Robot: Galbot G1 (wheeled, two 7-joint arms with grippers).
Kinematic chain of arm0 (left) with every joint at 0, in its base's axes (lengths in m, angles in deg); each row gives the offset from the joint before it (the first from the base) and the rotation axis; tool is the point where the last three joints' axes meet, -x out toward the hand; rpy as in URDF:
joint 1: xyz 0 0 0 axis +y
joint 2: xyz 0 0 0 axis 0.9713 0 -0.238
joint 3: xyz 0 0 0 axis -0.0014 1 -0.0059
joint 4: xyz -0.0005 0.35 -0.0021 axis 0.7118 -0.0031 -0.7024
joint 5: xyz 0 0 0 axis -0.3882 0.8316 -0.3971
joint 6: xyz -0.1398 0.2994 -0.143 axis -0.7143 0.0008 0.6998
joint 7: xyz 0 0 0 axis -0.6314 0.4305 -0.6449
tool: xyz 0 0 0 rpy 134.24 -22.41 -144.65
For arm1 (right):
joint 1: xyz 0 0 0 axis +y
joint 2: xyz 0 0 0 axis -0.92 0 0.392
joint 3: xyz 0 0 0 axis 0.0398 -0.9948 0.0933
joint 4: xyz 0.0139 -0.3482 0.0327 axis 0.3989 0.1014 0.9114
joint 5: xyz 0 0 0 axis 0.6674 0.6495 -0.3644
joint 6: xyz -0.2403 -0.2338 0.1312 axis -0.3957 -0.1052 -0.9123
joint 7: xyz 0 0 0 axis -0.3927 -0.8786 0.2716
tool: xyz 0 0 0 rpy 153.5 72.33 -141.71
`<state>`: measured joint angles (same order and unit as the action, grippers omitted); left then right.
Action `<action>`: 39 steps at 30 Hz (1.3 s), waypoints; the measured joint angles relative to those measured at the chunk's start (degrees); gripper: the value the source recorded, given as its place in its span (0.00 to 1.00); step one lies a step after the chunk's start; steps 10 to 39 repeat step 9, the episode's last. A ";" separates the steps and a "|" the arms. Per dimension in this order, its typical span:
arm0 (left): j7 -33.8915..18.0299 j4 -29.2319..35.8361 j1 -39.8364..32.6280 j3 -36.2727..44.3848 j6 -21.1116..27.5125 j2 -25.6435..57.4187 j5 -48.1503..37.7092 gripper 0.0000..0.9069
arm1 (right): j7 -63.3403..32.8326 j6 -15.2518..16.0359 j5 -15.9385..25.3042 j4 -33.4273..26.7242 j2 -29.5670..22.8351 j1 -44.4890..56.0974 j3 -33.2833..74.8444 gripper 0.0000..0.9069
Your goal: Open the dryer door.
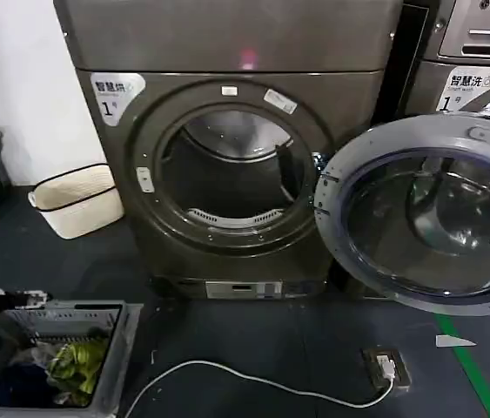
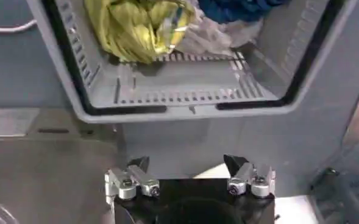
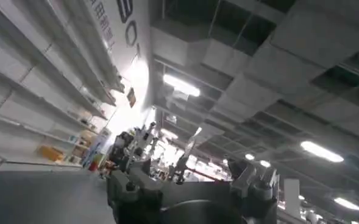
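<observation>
The dryer door (image 1: 384, 139) stands swung wide to the right of the dark grey-bronze dryer (image 1: 227, 43), its grey inner side and tinted glass facing me. The round drum opening (image 1: 227, 178) is uncovered. In the left wrist view my left gripper (image 2: 188, 167) is open and holds nothing; it hangs low at the left, just outside the rim of a grey laundry basket (image 2: 185, 103). My right gripper (image 3: 188, 176) is open too, with nothing in it, and points up at a ceiling, away from the door.
A grey laundry basket (image 1: 110, 348) with yellow and blue clothes sits at the front left. A white bin (image 1: 77, 200) stands left of the dryer. A white cable (image 1: 253, 379) runs across the floor to a socket (image 1: 386, 366). An LG machine (image 1: 479, 52) stands behind the door.
</observation>
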<state>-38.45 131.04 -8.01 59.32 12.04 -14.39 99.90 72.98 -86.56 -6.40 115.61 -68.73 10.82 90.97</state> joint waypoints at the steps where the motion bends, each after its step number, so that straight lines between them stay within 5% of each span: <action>1: 0.00 -0.13 0.01 -0.02 0.00 0.02 0.00 1.00 | -0.01 0.01 0.02 -0.02 0.00 -0.03 0.00 1.00; 39: 0.00 -0.84 0.11 -0.01 0.00 0.09 -0.21 1.00 | 0.04 0.00 0.17 0.03 -0.22 -0.17 -0.19 1.00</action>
